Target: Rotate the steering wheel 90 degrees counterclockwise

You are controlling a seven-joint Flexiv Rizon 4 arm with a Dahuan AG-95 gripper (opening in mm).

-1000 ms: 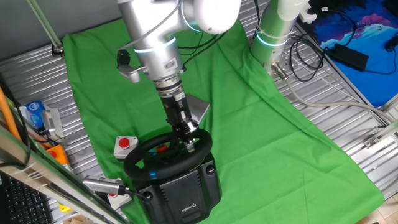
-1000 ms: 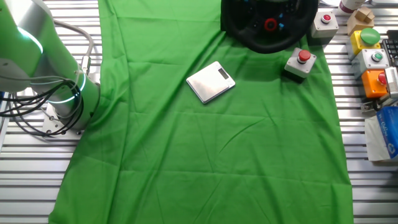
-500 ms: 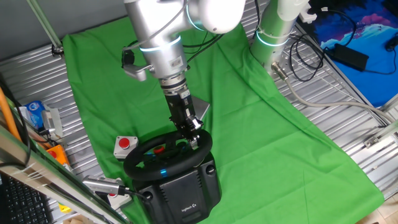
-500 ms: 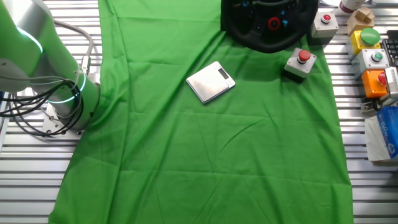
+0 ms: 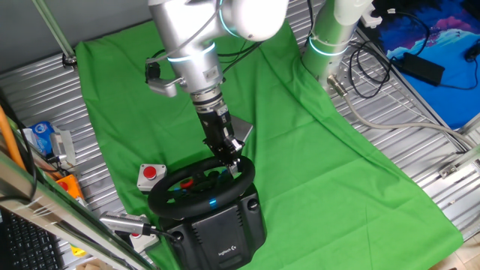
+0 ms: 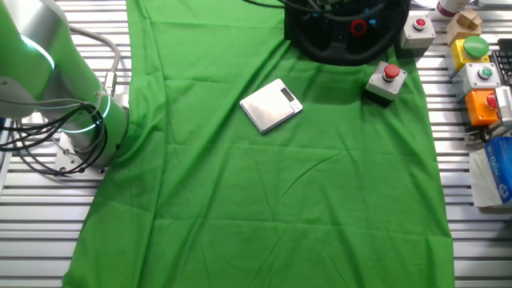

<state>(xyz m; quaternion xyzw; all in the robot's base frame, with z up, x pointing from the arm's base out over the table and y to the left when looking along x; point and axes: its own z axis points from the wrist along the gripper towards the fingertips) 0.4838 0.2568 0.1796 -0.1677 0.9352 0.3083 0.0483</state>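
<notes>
Bare green cloth [image 5: 330, 172] spreads wide to one side of the gripper [image 5: 233, 163], which clamps the far rim of the steering wheel [image 5: 201, 187]; a red-button box [image 5: 151, 175] sits nearby.

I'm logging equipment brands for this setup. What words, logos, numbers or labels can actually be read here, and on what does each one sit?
No text is legible in either view.
Steering wheel base: small white logo mark, too small to read.
Blue-and-white packet at the table edge: printed lettering, blurred.
Flat silver device on the green cloth: dark display window, no digits discernible.
Push-button boxes: no lettering visible.
</notes>
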